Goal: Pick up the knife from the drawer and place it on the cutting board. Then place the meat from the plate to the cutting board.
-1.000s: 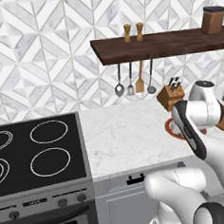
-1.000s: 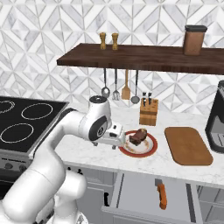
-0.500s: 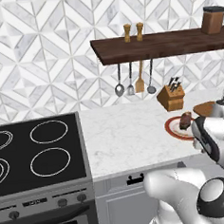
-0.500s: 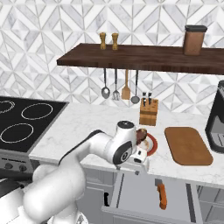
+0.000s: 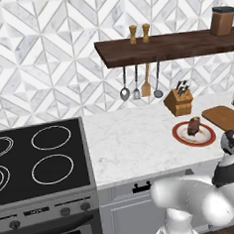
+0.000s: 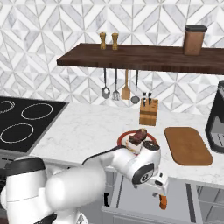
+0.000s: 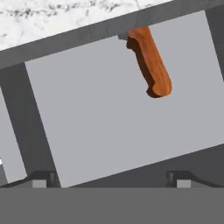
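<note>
The pale grey drawer (image 7: 109,122) stands pulled out below the counter. In it lies the knife (image 7: 151,61), of which the orange-brown handle shows; its blade is hidden under the counter's edge. My gripper (image 7: 111,179) hangs open over the drawer floor, nothing between its fingertips, and the handle lies ahead and to the right. In the right base view the gripper (image 6: 161,186) is just above the knife handle (image 6: 162,202). The meat (image 6: 139,136) sits on the red-rimmed plate (image 6: 124,138), left of the brown cutting board (image 6: 187,145).
A wooden knife block (image 6: 148,113) stands behind the plate. A dark appliance (image 6: 216,124) is right of the board. Utensils hang under the wall shelf (image 6: 144,57). A stove (image 5: 38,160) fills the left of the counter.
The arm has swung down from over the plate on the counter to the open drawer, taking the gripper low in front of the cabinet. Plate, meat and board have not moved.
</note>
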Robot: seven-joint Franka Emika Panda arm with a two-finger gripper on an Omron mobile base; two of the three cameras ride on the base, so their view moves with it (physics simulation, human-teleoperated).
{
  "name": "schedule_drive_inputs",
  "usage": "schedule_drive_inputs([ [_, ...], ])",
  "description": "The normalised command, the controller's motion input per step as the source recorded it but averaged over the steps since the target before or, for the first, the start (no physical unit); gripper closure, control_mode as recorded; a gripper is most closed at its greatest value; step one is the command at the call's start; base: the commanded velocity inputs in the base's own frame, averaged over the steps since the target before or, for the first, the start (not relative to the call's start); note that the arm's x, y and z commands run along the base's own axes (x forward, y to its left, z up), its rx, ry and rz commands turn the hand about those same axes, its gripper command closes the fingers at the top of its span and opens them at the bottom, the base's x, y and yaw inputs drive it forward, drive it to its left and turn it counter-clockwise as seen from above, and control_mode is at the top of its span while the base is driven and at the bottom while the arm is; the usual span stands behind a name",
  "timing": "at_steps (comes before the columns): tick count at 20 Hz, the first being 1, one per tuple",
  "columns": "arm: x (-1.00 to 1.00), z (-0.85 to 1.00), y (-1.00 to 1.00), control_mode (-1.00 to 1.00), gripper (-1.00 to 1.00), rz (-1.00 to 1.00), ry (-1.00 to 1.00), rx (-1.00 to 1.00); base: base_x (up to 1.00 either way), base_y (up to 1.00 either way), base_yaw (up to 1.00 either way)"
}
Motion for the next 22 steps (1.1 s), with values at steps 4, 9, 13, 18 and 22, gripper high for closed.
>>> schedule_drive_inputs([
  [4,-0.28,-0.48,-0.64,-1.00,-1.00,0.00,0.03,0.05,0.00,0.00,0.00],
  [9,0.02,-0.37,-0.61,-1.00,-1.00,0.02,0.12,0.00,0.00,0.00,0.00],
  [13,0.14,-0.25,-0.40,-1.00,-1.00,0.09,0.17,0.00,0.00,0.00,0.00],
  [18,-0.14,-0.41,-0.08,-1.00,-1.00,0.04,0.14,0.00,0.00,0.00,0.00],
  [22,-0.46,-0.53,0.00,-1.00,-1.00,0.01,0.07,0.05,0.00,0.00,0.00],
])
